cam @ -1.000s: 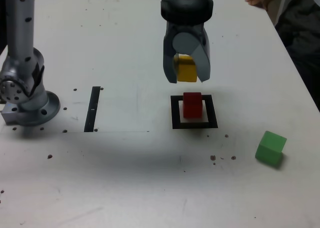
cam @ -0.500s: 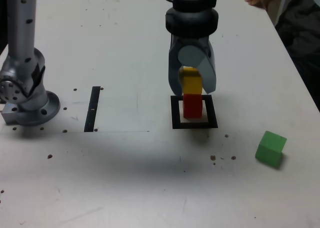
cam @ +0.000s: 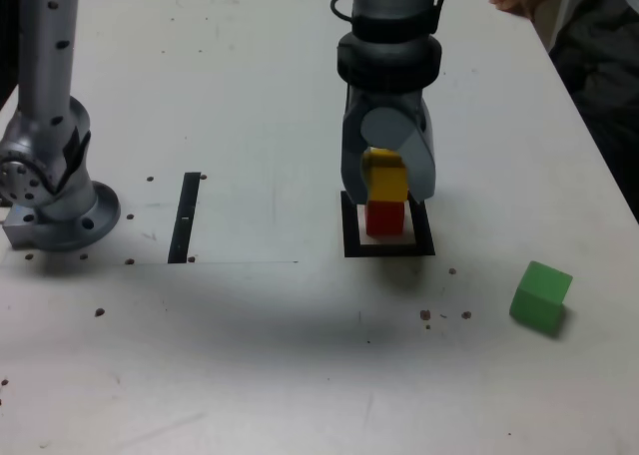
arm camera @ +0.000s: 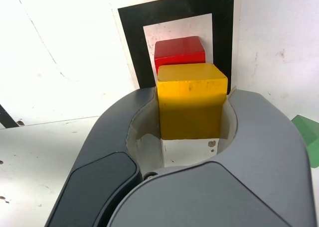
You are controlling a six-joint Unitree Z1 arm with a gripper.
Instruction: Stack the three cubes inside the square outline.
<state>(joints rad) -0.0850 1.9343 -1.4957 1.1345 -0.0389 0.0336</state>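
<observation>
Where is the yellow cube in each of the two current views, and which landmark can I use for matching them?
Exterior view: yellow cube right of centre, between the fingers of the gripper, just above the red cube in the picture.
Wrist view: near the middle of the picture, between the two fingers, partly hiding the red cube.
Shared landmark: the black square outline around the red cube.

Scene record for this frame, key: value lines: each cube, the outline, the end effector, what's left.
red_cube: inside outline
yellow_cube: at red cube, between fingers; resting or not unclear
green_cube: on table, outside outline
outline: black square, white centre
end_effector: around yellow cube; grip or release unclear
remaining: green cube unstacked
</observation>
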